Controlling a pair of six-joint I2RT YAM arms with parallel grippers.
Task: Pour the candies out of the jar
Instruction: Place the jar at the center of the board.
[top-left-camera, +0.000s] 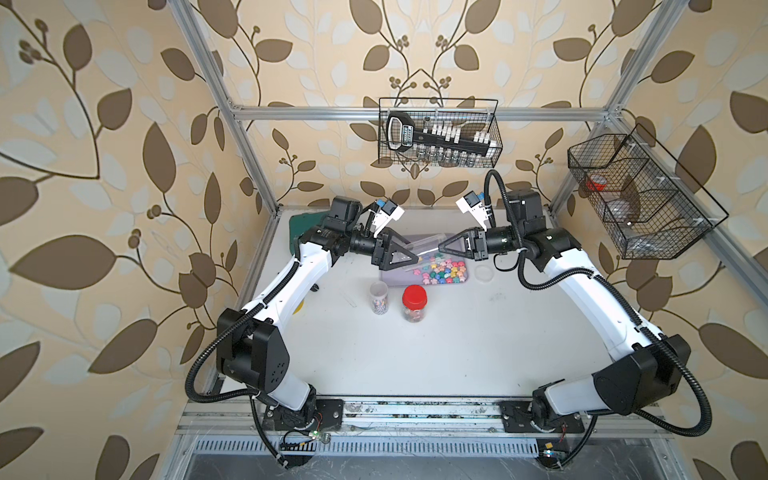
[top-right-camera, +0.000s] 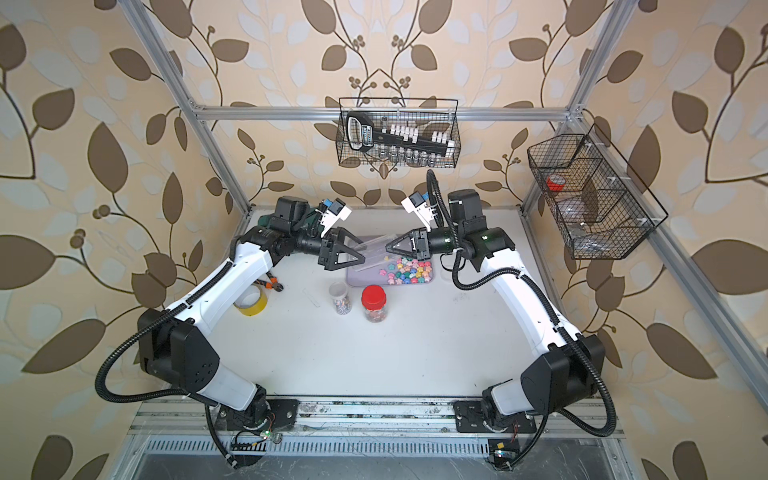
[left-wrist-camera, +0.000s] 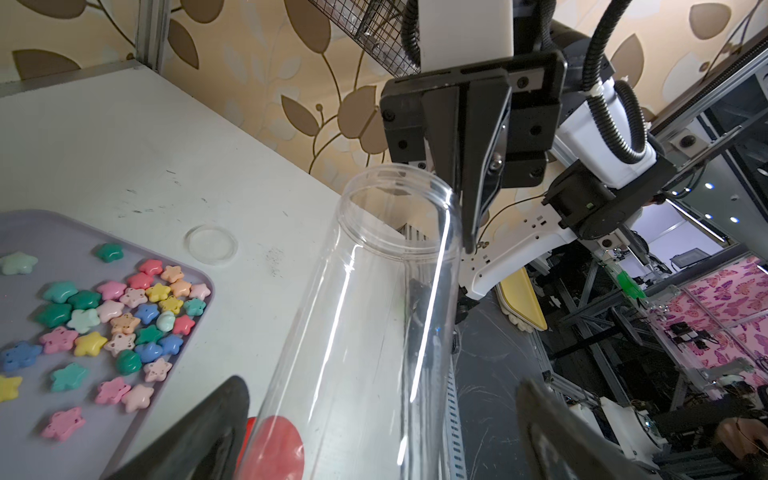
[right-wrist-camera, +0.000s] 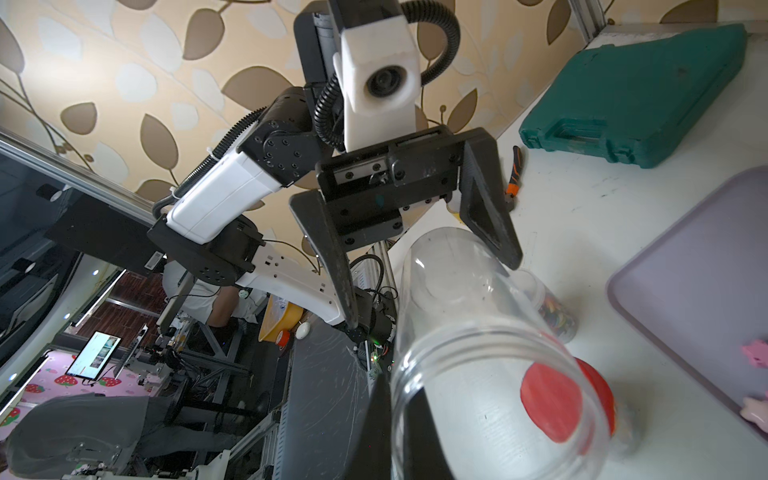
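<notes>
Your right gripper (top-left-camera: 440, 249) is clamped tight on the rim of the tall clear plastic jar (top-left-camera: 422, 250), one finger inside the mouth and one outside. It holds the jar on its side in the air above the flat lilac plastic tray (top-left-camera: 395, 279). The jar's mouth points toward the right arm and its base toward the left arm.

Your left gripper (right-wrist-camera: 432, 291) stands wide open at the base end of the jar. Its two fingers are spread to either side of the clear wall, and in both wrist views there is a gap between them and the jar. It has hold of nothing.

The candies (top-left-camera: 442, 272) you are pouring are small pastel star-shaped pieces in pink, green, blue, yellow and peach. They lie loose on the tray, bunched in the half nearer the arm bases and toward the right arm's side, below the jar's mouth.

Just off the tray's edge on the right arm's side, a round clear lid (top-left-camera: 483, 273) lies flat on the white table. Off the tray's near edge, toward the arm bases, two smaller jars stand upright close together: an open clear jar (top-left-camera: 379, 297) with multicoloured pieces inside, and a clear jar with a red screw lid (top-left-camera: 414, 305) that also holds coloured pieces.
</notes>
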